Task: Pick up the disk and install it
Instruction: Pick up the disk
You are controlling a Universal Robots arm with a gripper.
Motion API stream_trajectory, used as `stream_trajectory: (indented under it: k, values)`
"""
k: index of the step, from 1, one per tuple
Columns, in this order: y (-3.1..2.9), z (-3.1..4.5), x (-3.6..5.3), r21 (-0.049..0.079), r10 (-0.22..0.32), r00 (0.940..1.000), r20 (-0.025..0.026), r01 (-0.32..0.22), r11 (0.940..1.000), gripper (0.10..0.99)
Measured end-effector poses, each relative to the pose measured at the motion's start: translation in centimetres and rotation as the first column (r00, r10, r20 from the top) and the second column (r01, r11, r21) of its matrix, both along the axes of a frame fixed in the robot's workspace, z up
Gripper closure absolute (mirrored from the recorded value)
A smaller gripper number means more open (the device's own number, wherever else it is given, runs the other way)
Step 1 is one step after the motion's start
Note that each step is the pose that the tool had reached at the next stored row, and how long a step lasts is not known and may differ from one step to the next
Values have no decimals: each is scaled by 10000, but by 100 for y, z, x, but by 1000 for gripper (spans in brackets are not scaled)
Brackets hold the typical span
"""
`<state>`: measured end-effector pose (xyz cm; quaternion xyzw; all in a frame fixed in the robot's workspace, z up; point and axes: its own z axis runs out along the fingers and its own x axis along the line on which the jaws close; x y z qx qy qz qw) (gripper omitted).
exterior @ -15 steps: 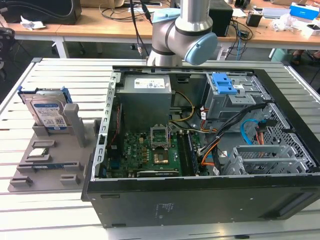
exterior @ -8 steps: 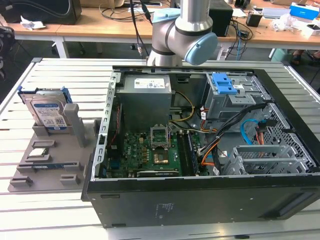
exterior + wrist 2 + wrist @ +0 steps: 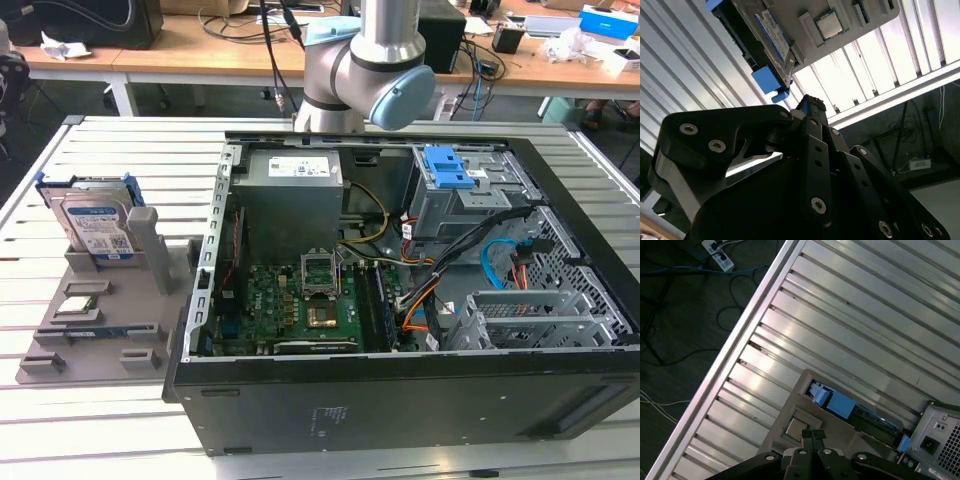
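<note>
My gripper (image 3: 809, 104) first: fingertips pressed together in both wrist views, nothing between them, so clenched on air. It hangs clear above the slatted table (image 3: 100, 430), touching nothing, w/ the tips aimed toward the grey holder block (image 3: 790, 415).

Nearest thing is the disk (image 3: 767, 30), standing on edge in a slot of that block, label side showing, blue rails around it. In the first wrist view I catch its blue rail (image 3: 840, 404) just past my tips, apart from them. A small square chip (image 3: 829, 24) lies flat on the same block, beside the disk's slot.

Exterior view now: the disk (image 3: 95, 225) and block sit near the table's edge at the exterior view's left, disk at the block's far end.

Next over is the open PC case (image 3: 400, 400), lying on its side mid-table, close beside the block. Inside: motherboard, grey power box (image 3: 292, 195), and a blue-tabbed drive bay (image 3: 447, 170) at the far corner on the exterior view's right.

My arm (image 3: 370, 70) rises behind the case's far edge.
</note>
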<state>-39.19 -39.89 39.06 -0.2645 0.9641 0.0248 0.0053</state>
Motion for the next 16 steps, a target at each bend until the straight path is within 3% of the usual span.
stream_trajectory:
  k: [5, 16]
  values:
    - [0, 0, 0, 0, 813, 9967, 0, -813, 9967, 980]
    - [0, 0, 0, 1, 2225, 9749, 0, -2225, 9749, 980]
